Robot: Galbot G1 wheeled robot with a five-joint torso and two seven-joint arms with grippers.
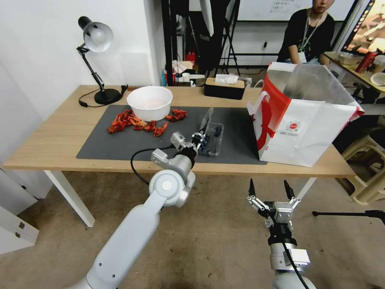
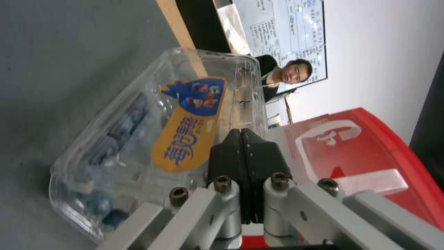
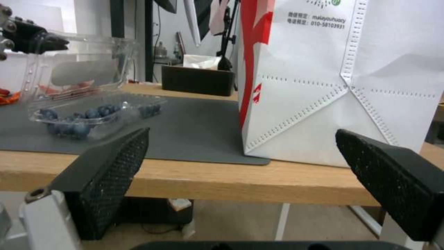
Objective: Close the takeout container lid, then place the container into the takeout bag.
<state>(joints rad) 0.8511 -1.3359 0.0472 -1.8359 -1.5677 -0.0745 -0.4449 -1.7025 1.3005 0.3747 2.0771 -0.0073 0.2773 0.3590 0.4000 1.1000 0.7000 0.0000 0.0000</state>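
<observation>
we see the left tool (image 1: 199, 139) over the grey mat (image 1: 120, 140) with its fingers (image 2: 245, 156) pressed together, nothing visibly between them, against the raised lid (image 2: 194, 114) of the takeout container (image 1: 211, 139) (blueberries inside, lid not yet down). the container sits mid-worktop (image 1: 48, 144), with the takeout bag (image 1: 304, 124) standing open at its 3 o'clock. the right tool (image 1: 270, 189) hangs below the worktop's front edge, spread wide and empty.

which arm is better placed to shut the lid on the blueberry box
Left: the left gripper, fingers shut, is already at the raised clear lid of the small clear plastic blueberry container. The right gripper hangs open below the table edge.
</observation>
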